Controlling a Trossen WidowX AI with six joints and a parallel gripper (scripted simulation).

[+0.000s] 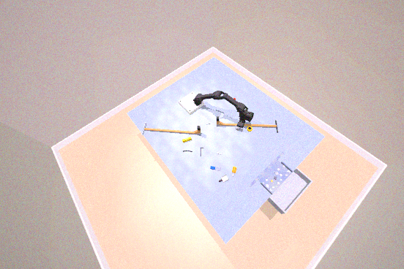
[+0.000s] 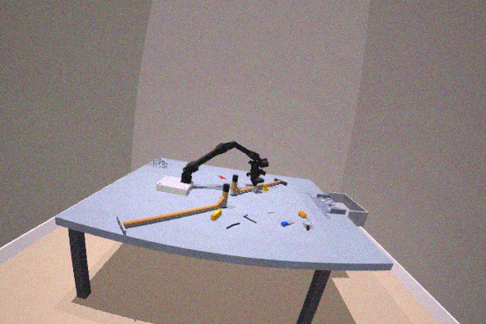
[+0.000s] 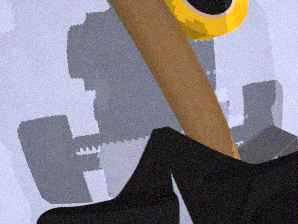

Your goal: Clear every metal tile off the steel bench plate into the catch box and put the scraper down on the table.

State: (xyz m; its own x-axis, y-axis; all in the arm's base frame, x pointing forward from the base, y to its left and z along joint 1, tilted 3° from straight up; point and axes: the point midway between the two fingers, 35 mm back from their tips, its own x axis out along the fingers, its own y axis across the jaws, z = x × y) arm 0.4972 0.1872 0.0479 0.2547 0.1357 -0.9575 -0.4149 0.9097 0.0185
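Note:
Two long wooden-handled tools with crosswise heads and upright black-tipped grips lie on the table. The right tool runs under my gripper; the left tool lies apart. My gripper is open and empty, pointing down just above the right tool's handle; in the wrist view its black fingers overlap the handle's lower end. Small pale, dark and yellow tiles are scattered on the steel plate. The catch box adjoins its far end.
A yellow ring lies beside the right handle. A grey block is near the fingers. A yellow block, a blue item and an orange item lie farther off.

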